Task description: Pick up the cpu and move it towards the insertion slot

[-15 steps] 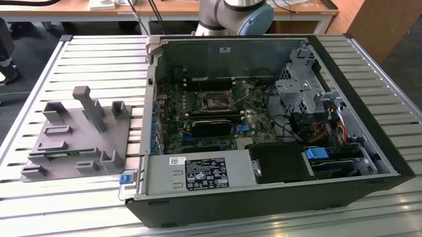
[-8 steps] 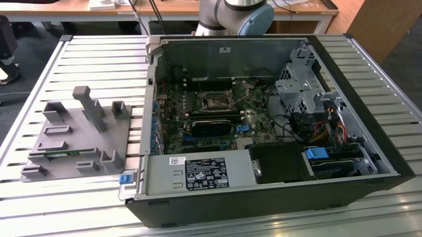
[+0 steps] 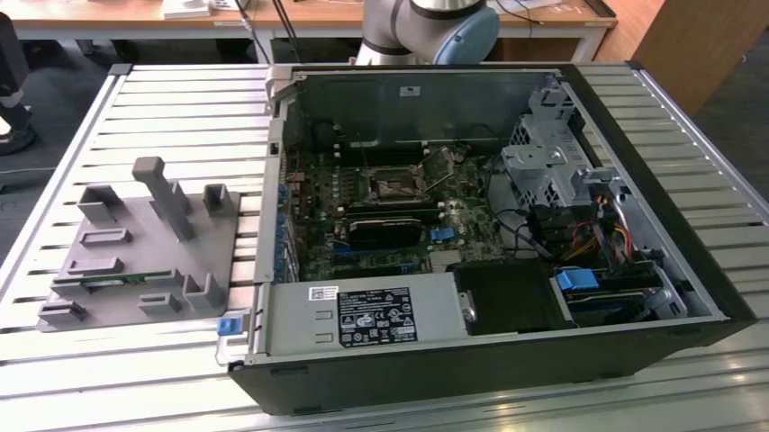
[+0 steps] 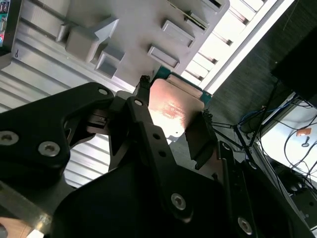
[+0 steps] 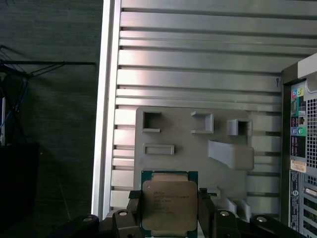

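One cpu (image 5: 169, 206), one insertion slot (image 3: 393, 184), one grey fixture (image 3: 121, 263), one computer case (image 3: 481, 378)

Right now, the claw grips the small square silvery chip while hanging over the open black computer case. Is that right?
Not quite. The claw does grip the small square silvery chip, but it hangs over the grey plastic fixture on the slatted metal table, beside the black computer case. The first wrist view shows it.
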You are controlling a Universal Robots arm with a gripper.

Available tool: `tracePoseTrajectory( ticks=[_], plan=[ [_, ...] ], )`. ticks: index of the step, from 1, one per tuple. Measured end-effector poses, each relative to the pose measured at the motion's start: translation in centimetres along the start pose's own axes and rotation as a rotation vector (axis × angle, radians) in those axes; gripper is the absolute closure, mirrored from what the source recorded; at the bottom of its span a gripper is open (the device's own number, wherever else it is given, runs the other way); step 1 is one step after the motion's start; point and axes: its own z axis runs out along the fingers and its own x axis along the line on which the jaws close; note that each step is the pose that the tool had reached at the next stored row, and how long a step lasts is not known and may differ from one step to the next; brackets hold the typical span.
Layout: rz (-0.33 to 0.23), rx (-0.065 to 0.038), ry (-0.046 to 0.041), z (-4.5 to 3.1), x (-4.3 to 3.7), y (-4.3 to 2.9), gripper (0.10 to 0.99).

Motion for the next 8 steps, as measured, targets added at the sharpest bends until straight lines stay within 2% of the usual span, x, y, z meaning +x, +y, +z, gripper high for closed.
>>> tracePoseTrajectory(
  ticks=[8],
  plan=[
    [0.000,0.000,0.0056,-0.10,-1.48,-0.03,0.545]
  ],
)
